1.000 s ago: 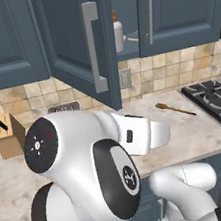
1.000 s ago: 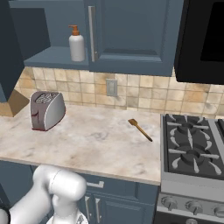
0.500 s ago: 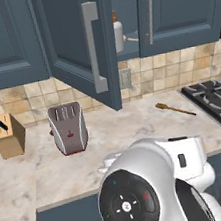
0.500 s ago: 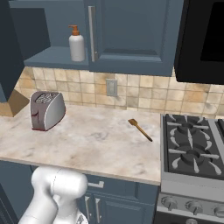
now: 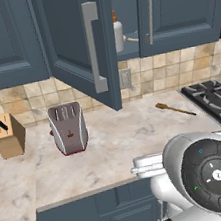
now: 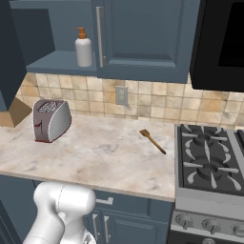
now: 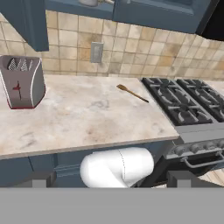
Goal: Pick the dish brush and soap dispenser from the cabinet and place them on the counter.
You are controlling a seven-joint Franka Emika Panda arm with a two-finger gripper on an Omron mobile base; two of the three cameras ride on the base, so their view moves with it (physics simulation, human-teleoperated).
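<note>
left base view catches the dish brush (image 5: 130, 39) lying on the open cabinet (image 5: 79, 46) shelf just behind the soap dispenser (image 5: 118, 33); the right base view has the dispenser upright there. hand view shows the gripper (image 7: 112, 178) fingers spread wide, empty, below the counter (image 7: 87, 118) edge.

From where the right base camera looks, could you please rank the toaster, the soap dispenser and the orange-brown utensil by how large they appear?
1. toaster, clearly the largest.
2. soap dispenser, standing in the open cabinet.
3. orange-brown utensil on the counter: about as long as the dispenser is tall, but far thinner.
</note>
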